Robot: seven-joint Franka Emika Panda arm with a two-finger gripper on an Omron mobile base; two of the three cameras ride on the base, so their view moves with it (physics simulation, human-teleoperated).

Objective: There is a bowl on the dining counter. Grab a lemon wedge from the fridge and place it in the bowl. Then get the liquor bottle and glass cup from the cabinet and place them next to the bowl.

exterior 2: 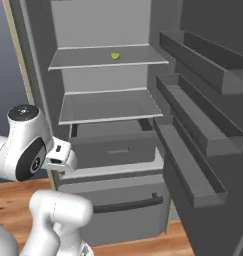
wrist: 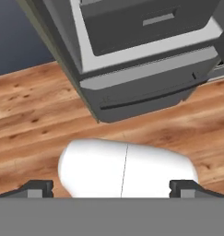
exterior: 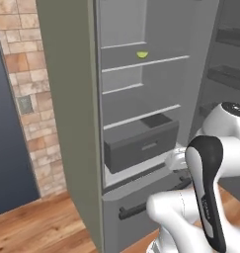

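The grey fridge (exterior: 156, 94) stands open in front of me. The lemon wedge (exterior: 142, 54) lies on its upper shelf, a small yellow-green piece also seen in the right base view (exterior 2: 115, 56). My gripper (wrist: 111, 188) is open and holds nothing. It points down at the wood floor before the fridge's bottom drawer (wrist: 145, 92), well below the wedge's shelf. The hand (exterior 2: 62, 154) hangs at about the height of the inner drawer (exterior 2: 110, 145). The bowl, dining counter, liquor bottle and glass cup are out of view.
The fridge door (exterior 2: 203, 125), with several deep grey racks, stands open on the right. The bottom drawer has a dark bar handle (exterior 2: 125, 205). A brick wall (exterior: 27, 99) and a dark panel (exterior: 5, 148) flank the fridge on the left. Wood floor (wrist: 30, 115) lies below.
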